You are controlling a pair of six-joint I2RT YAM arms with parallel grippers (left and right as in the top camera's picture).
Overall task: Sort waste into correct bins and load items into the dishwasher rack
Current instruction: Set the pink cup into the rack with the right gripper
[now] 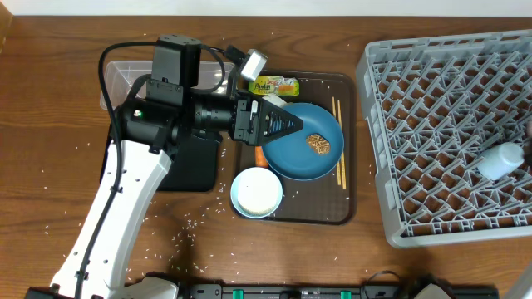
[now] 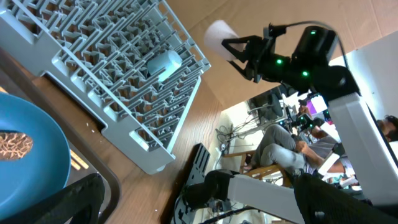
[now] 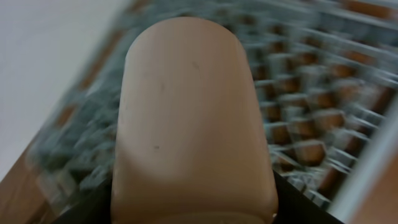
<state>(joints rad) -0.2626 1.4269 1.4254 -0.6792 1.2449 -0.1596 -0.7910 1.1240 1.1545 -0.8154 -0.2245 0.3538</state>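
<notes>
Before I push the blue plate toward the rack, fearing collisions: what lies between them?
Overhead view: wooden chopsticks on the brown tray beside the blue plate, then bare table before the rack.

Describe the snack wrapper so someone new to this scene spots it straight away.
Find the dark brown tray left of the big grey rack. At the tray's far edge, top of the overhead view, just beyond the blue plate, lies the wrapper. It is the only yellow-green printed packet; its neighbours are plain blue, white or wood.

Left claw point(image 1: 293, 124) spread wide, right claw point(image 2: 234, 51) raised, clamped.
</notes>
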